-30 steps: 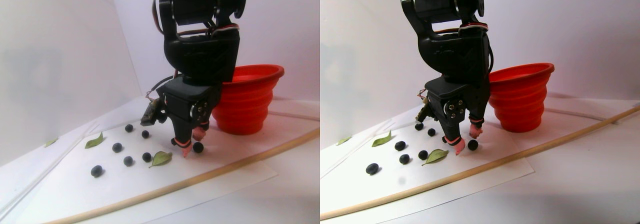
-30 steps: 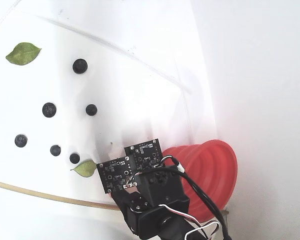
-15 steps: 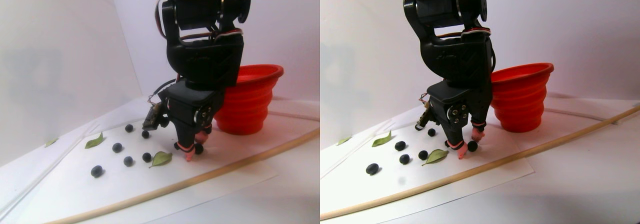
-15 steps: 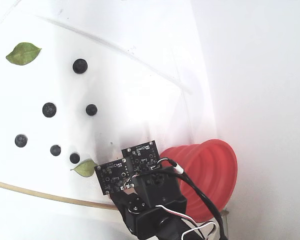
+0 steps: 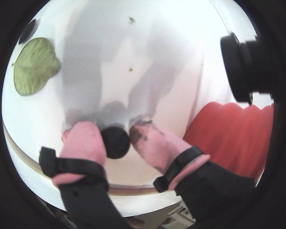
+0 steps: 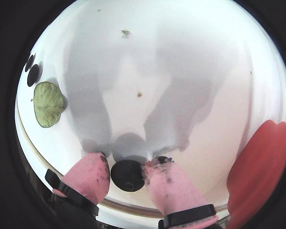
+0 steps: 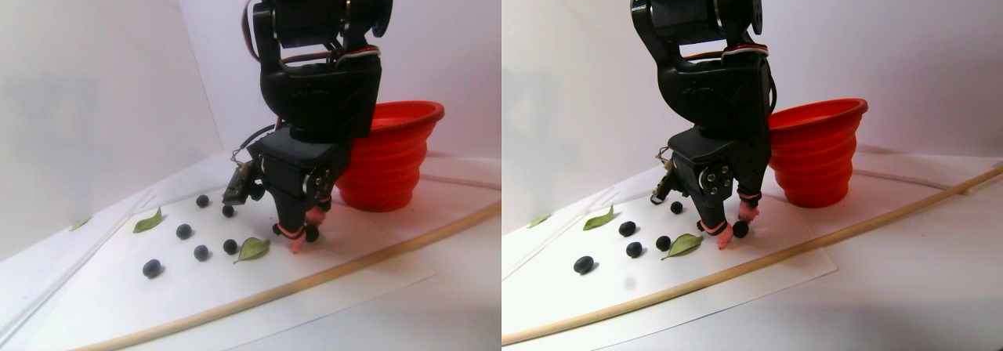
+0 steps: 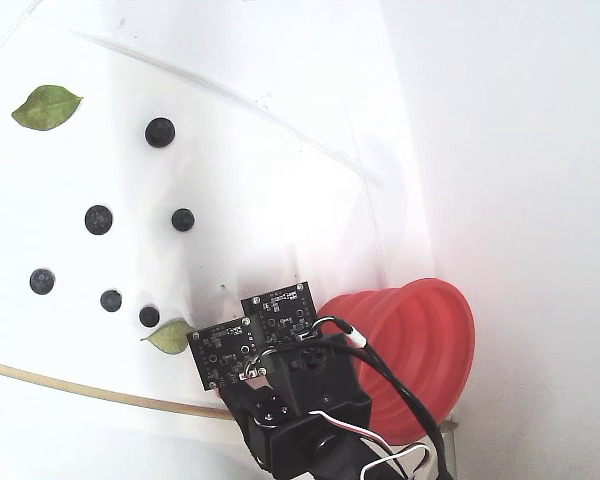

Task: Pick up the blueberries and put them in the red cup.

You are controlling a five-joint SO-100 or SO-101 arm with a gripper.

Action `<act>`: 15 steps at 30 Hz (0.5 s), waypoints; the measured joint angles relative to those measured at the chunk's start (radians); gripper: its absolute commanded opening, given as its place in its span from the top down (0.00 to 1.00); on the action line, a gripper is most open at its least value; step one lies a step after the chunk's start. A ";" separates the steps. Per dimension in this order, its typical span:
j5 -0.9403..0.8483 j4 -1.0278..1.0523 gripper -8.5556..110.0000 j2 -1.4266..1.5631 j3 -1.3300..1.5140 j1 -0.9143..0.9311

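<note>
The gripper [image 6: 127,167] is down at the white sheet [image 6: 181,62] near its front edge, its pink fingertips [image 6: 90,174] closed against both sides of one blueberry [image 6: 127,175]. The red cup [image 7: 388,159] stands just beside the gripper. Six more blueberries [image 8: 99,219] lie apart toward the sheet's left edge in the fixed view.

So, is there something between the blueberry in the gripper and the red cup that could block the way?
Nothing visible blocks it. The blueberry sits between the fingertips of the gripper, and the paper toward the red cup is bare. The leaf lies on the opposite side. Only the cup's own tall wall must be cleared.
</note>
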 measured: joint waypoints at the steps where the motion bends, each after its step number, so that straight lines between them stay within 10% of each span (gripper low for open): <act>1: 0.000 0.000 0.83 0.000 0.000 0.000; 15: 0.028 0.028 0.84 0.000 0.000 -0.002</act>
